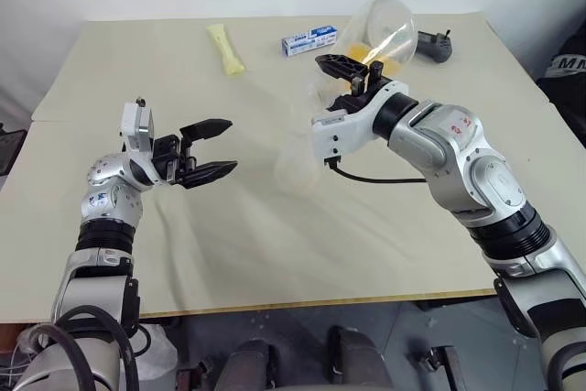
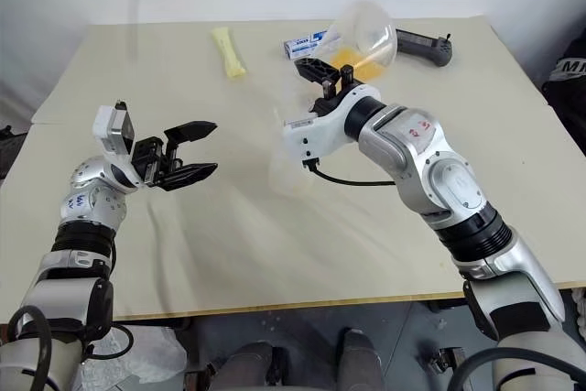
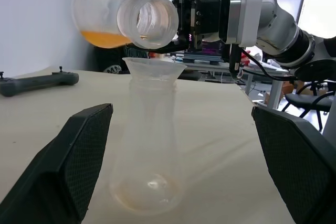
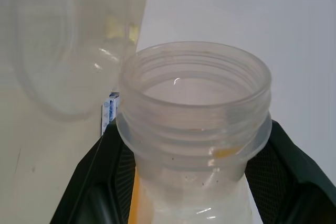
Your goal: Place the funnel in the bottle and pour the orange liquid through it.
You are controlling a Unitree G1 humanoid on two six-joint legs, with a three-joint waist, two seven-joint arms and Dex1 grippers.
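Above the funnel [image 3: 153, 66], the right gripper [image 1: 352, 69] jaws clamp a tilted flask [image 3: 123, 14], apparently by its neck; left gripper [image 1: 212, 146] jaws gape, empty.

— Can we read anything here?
— Hardly. The blue-and-white box [image 1: 311, 41] on the table [image 1: 275, 254] carries print, but we can't make out its words.
— And at the edge, past the table?
— White letters on something dark [image 1: 569, 65]; we see "MM" at most.
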